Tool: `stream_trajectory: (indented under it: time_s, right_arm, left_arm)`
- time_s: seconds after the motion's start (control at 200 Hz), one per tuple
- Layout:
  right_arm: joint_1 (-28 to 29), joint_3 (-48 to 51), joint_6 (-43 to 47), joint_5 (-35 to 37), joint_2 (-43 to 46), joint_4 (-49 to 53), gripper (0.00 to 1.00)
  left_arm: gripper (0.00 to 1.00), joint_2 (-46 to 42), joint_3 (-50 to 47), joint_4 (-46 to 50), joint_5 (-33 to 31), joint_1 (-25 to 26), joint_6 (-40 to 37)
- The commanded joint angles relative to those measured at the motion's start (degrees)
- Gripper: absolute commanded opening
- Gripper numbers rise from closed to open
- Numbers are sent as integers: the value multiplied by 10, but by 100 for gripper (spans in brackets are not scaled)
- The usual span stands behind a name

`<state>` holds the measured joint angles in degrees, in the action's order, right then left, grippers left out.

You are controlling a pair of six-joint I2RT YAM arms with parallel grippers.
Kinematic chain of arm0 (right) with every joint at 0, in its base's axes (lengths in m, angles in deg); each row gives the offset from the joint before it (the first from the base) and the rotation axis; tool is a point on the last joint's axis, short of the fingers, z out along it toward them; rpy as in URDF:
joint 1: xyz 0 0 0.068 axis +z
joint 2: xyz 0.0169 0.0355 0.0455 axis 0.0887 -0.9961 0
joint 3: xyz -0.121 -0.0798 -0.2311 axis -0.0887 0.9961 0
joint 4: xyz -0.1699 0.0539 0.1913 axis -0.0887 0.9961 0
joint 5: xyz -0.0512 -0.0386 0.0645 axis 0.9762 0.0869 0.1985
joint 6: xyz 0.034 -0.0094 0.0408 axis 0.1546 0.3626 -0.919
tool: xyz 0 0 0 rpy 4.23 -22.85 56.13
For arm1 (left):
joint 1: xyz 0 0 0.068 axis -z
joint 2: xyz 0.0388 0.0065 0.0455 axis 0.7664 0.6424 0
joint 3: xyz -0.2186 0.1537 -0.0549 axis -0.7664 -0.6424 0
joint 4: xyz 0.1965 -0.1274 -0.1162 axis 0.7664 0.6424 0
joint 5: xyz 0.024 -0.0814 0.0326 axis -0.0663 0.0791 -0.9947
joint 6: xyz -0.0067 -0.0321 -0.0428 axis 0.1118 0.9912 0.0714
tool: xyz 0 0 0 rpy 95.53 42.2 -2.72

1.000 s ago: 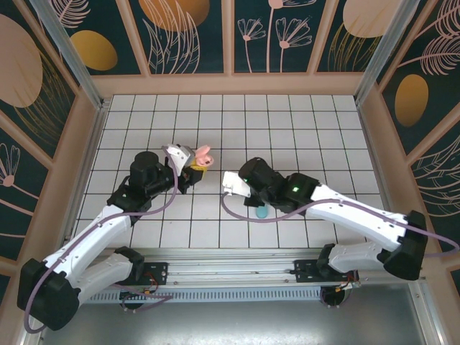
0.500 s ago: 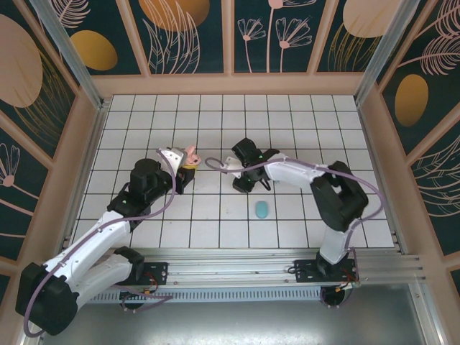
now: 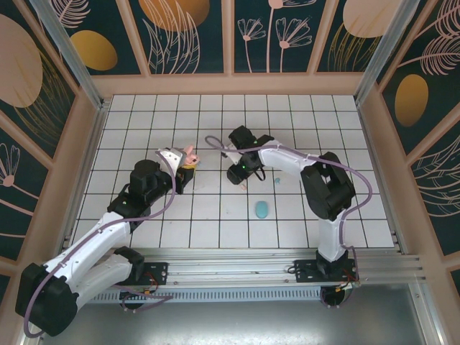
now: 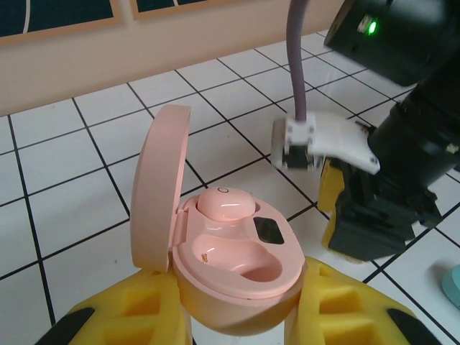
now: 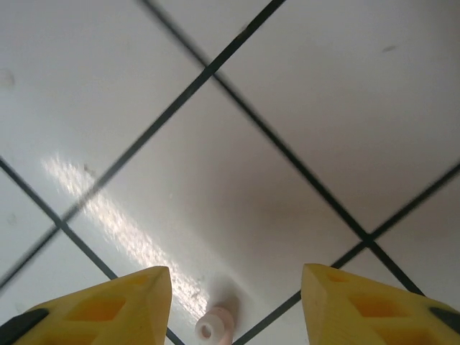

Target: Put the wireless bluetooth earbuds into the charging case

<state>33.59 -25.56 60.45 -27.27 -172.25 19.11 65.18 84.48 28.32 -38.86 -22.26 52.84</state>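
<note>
The pink charging case (image 4: 237,267) stands open, lid (image 4: 162,188) tipped up to the left. One pink earbud (image 4: 224,204) sits in its far slot and the near slot is bare. My left gripper (image 4: 237,287) is shut on the case's base, which it holds well above the tiles (image 3: 188,155). My right gripper (image 5: 236,280) points straight down and is open. A second pink earbud (image 5: 214,328) lies on the tile between its yellow fingers (image 5: 129,302), untouched. From above, the right gripper (image 3: 241,175) stands just right of the case.
A closed teal case (image 3: 261,209) lies on the tiles nearer the arm bases, and its edge shows in the left wrist view (image 4: 453,284). A small light blue bit (image 3: 277,180) lies right of the right gripper. Wooden walls (image 3: 230,85) enclose the floor.
The right arm has come down close to the tiles and now points down. The left gripper with the case shifted slightly left.
</note>
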Motion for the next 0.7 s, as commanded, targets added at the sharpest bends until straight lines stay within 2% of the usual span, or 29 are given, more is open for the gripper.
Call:
stream_trajectory:
  time_s: [0.0,0.08,0.165,0.235,0.42,0.696]
  right_arm:
    - [-7,-16,-186,-1,71,21,51]
    - [-5,26,-304,-37,110,-13,49]
    - [-5,100,-432,-45,150,-64,43]
    - [-5,156,-481,-48,173,-113,39]
    - [-23,193,-474,-13,143,-123,19]
    - [-32,208,-436,-6,92,-167,15]
  left_arm:
    - [0,-13,0,-21,-6,1,-7]
    - [0,-12,1,-27,-1,2,-3]
    - [0,-8,0,-36,7,2,4]
    - [0,-1,1,-43,17,2,7]
    - [0,12,7,-47,41,1,8]
    - [0,-8,-9,-46,47,2,21]
